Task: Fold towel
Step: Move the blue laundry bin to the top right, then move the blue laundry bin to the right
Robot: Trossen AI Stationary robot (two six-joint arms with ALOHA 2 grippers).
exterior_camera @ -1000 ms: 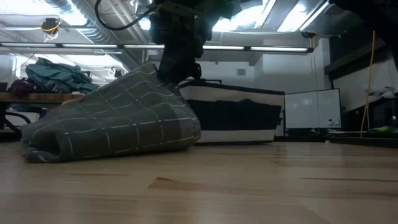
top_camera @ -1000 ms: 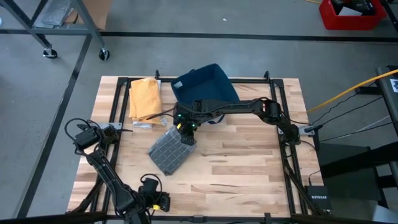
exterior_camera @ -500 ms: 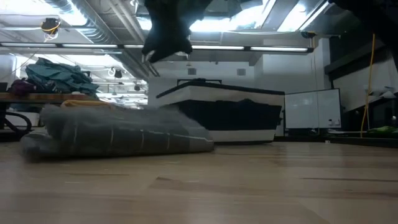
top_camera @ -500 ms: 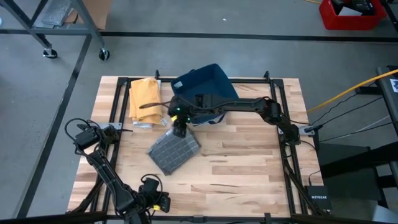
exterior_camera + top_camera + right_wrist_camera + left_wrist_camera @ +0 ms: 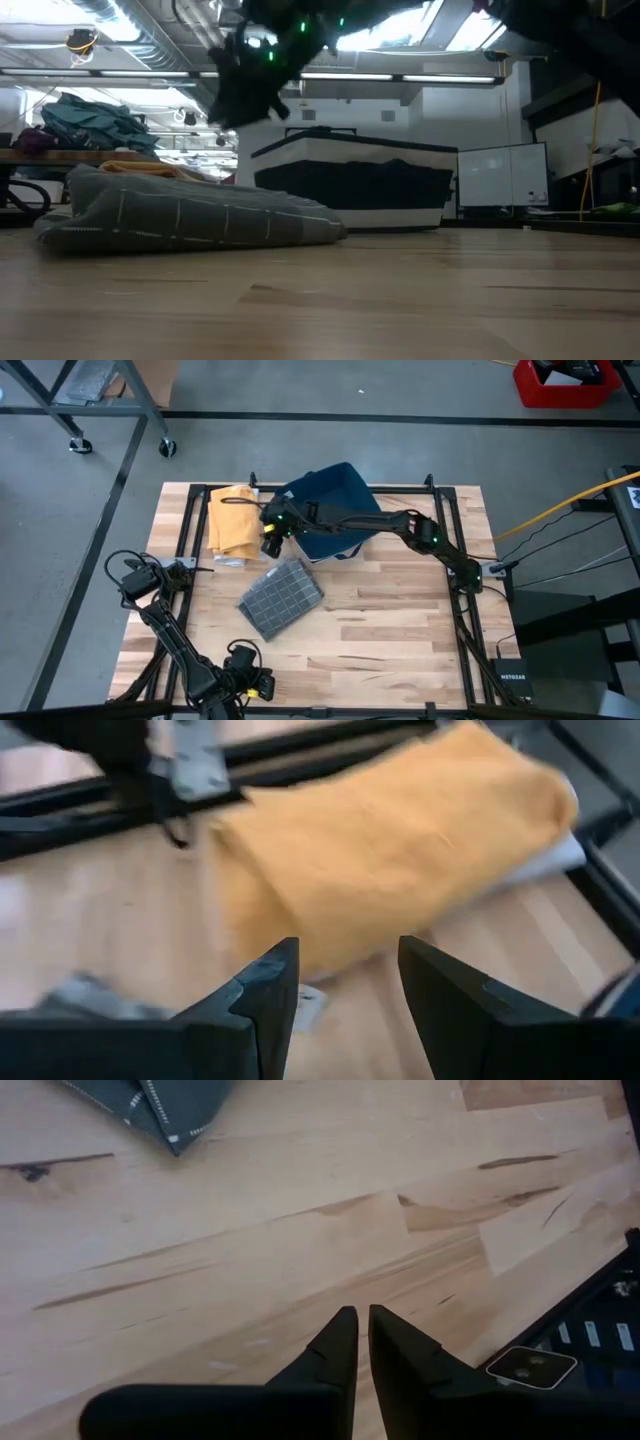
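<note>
The grey checked towel point(image 5: 282, 596) lies folded flat on the wooden table point(image 5: 400, 620); the low view shows it as a low bundle point(image 5: 190, 215). My right gripper point(image 5: 268, 536) hovers open above the table, beyond the towel's far edge, and touches nothing. In its wrist view its fingers point(image 5: 340, 982) point at an orange towel point(image 5: 400, 850). My left gripper point(image 5: 252, 682) waits shut near the table's near left edge. In its own wrist view, my left gripper point(image 5: 358, 1320) hangs over bare wood, with a corner of the grey towel point(image 5: 160, 1105) ahead of it.
A folded orange towel point(image 5: 232, 520) lies at the far left of the table. A dark blue bin point(image 5: 332, 498) stands at the far middle; the low view shows it behind the towel point(image 5: 350, 185). Bare wood stretches over the table's right half.
My right gripper has risen from the grey towel and swung toward the table's far left, toward the orange towel. The towel's part that stood raised under the gripper has fallen, and the towel now lies flat.
</note>
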